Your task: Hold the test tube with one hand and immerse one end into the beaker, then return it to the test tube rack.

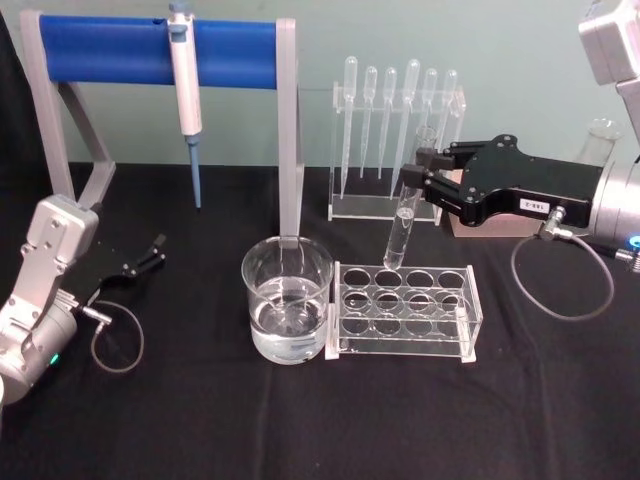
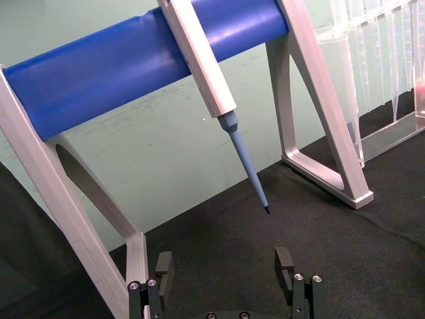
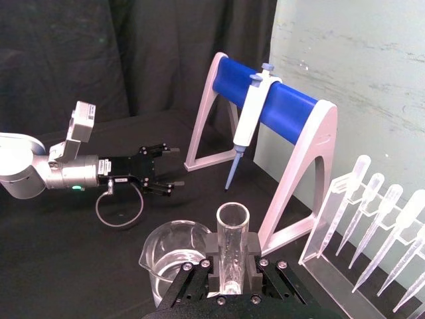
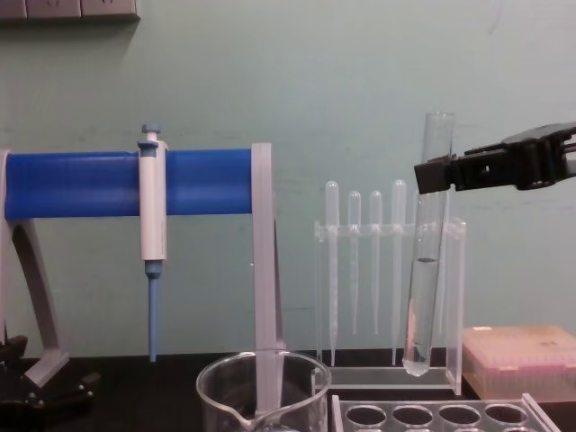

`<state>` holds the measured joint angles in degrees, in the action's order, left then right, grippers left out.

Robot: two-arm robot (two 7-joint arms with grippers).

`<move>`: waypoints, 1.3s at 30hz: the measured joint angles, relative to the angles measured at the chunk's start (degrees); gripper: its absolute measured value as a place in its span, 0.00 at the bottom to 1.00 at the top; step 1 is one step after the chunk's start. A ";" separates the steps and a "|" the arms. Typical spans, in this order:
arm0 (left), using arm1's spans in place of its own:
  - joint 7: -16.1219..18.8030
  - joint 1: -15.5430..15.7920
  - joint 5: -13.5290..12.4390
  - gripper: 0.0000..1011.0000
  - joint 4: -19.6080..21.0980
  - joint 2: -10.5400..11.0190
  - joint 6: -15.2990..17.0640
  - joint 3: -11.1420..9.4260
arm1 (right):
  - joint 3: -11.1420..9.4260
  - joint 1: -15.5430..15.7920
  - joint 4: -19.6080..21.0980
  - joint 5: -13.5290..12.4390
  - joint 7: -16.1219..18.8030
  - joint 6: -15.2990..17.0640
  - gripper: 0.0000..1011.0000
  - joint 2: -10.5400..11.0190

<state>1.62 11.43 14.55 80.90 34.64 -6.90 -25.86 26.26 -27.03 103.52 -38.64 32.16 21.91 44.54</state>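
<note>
My right gripper [image 1: 415,186] is shut on the upper part of the test tube [image 1: 399,232], a long clear glass tube with liquid filling a bit under half of it from its rounded bottom up. The tube hangs nearly upright in the air, its bottom just above the back row of the clear rack [image 1: 405,308]. The chest view shows the test tube [image 4: 426,261] clear of the rack, with the right gripper [image 4: 432,173] near its rim. In the right wrist view the tube [image 3: 232,242] stands between the fingers [image 3: 211,258]. The beaker [image 1: 287,300], holding water, stands left of the rack. My left gripper [image 1: 150,254] rests open at the table's left.
A grey stand with a blue bar [image 1: 150,50] and a hanging pipettor [image 1: 186,90] stands at the back left. A clear holder of plastic pipettes [image 1: 395,140] stands behind the rack. A pink box [image 4: 522,360] sits at the back right. Black cloth covers the table.
</note>
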 joint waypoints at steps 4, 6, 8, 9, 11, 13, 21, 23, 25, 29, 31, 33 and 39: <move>0.00 0.00 0.00 0.99 0.00 0.00 0.00 0.00 | -0.03 0.04 -0.03 0.04 0.01 -0.01 0.23 -0.02; 0.00 0.00 0.00 0.99 0.00 0.00 0.00 0.00 | -0.04 0.05 -0.04 0.08 0.01 -0.01 0.23 -0.03; 0.00 0.00 0.00 0.99 0.00 0.00 0.00 0.00 | -0.06 0.07 -0.06 0.12 0.01 -0.01 0.23 -0.04; 0.00 0.00 0.00 0.99 0.00 0.00 0.00 0.00 | -0.07 0.07 -0.06 0.13 0.01 -0.01 0.23 -0.05; 0.00 0.00 0.00 0.99 0.00 0.00 0.00 0.00 | -0.07 0.07 -0.07 0.14 0.01 -0.01 0.23 -0.06; 0.00 0.00 0.00 0.99 0.00 0.00 0.00 0.00 | -0.08 0.08 -0.08 0.16 0.02 -0.01 0.23 -0.06; 0.00 0.00 0.00 0.99 0.00 0.00 0.00 0.00 | -0.11 0.12 -0.11 0.20 0.07 -0.01 0.23 -0.11; 0.00 0.00 0.00 0.99 0.00 0.00 0.00 0.00 | -0.12 0.13 -0.10 0.21 0.08 -0.01 0.23 -0.12; 0.00 0.00 0.00 0.99 0.00 0.00 0.00 0.00 | -0.12 0.14 -0.11 0.22 0.09 -0.01 0.23 -0.11; 0.00 0.00 0.00 0.99 0.00 0.00 0.00 0.00 | -0.12 0.15 -0.11 0.24 0.11 0.00 0.23 -0.11; 0.00 0.00 0.00 0.99 0.00 0.00 0.00 0.00 | -0.12 0.15 -0.11 0.25 0.11 0.00 0.23 -0.12; 0.00 0.00 0.00 0.99 0.00 0.00 0.00 0.00 | -0.11 0.15 -0.11 0.26 0.12 0.00 0.23 -0.12; 0.00 0.00 0.00 0.99 0.00 0.00 0.00 0.00 | -0.11 0.15 -0.11 0.26 0.12 0.00 0.23 -0.11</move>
<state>1.62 11.43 14.55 80.90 34.65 -6.90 -25.86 26.15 -26.88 103.41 -38.38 32.28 21.90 44.42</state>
